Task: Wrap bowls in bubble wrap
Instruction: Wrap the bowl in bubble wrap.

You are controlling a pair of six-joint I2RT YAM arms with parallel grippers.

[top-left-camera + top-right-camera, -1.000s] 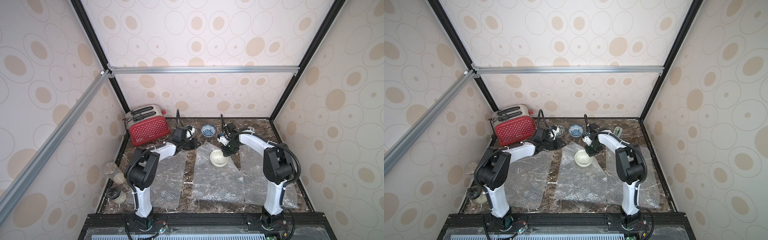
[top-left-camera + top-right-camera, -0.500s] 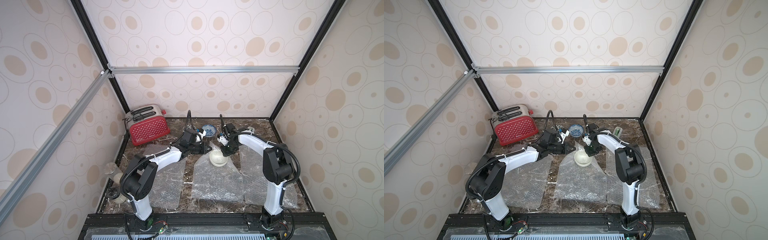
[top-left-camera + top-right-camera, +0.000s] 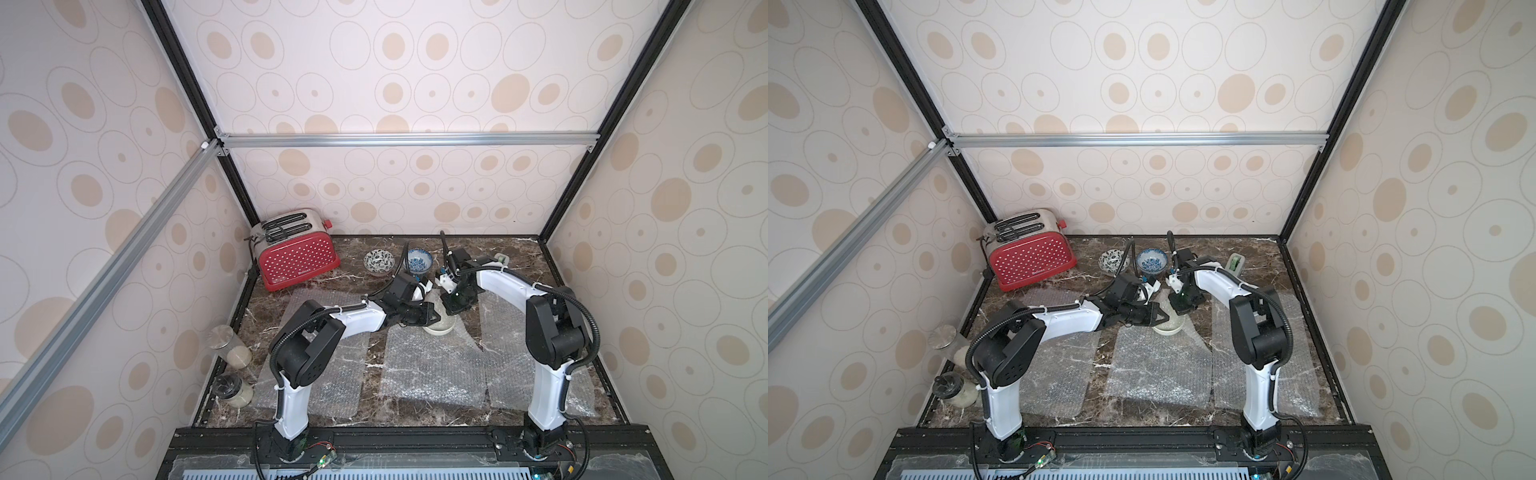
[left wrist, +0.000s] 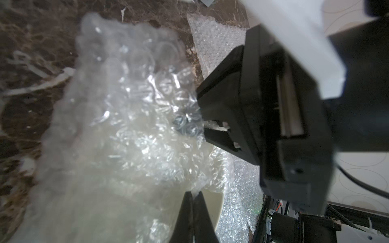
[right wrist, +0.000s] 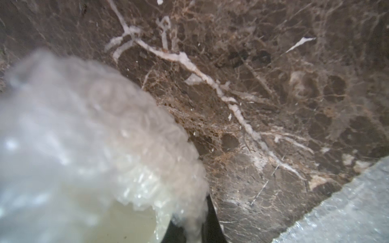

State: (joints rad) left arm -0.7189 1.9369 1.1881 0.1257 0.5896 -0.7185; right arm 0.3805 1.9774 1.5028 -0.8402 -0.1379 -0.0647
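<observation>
Since a second ago the left arm has swung from the leaf-pattern bowl (image 3: 379, 262) at the back of the counter (image 3: 524, 258) across to the cream bowl (image 3: 438, 329); the right arm has kept its place. Stretched low and nearly level, the left claw (image 3: 432, 318) is shut and empty, its tips against the middle sheet of bubble wrap (image 3: 428, 365). Arching down from above, the right claw (image 3: 451, 309) pinches the same sheet, which is drawn up over the cream bowl standing on its far end.

Three bowls, three sheets, two jars, one red toaster (image 3: 297, 259). The blue-pattern bowl (image 3: 419, 262) stands just behind the claws. Both jars (image 3: 230, 349) hug the left edge. Nearer the front, the left sheet (image 3: 328, 374) and right sheet (image 3: 503, 353) lie flat.
</observation>
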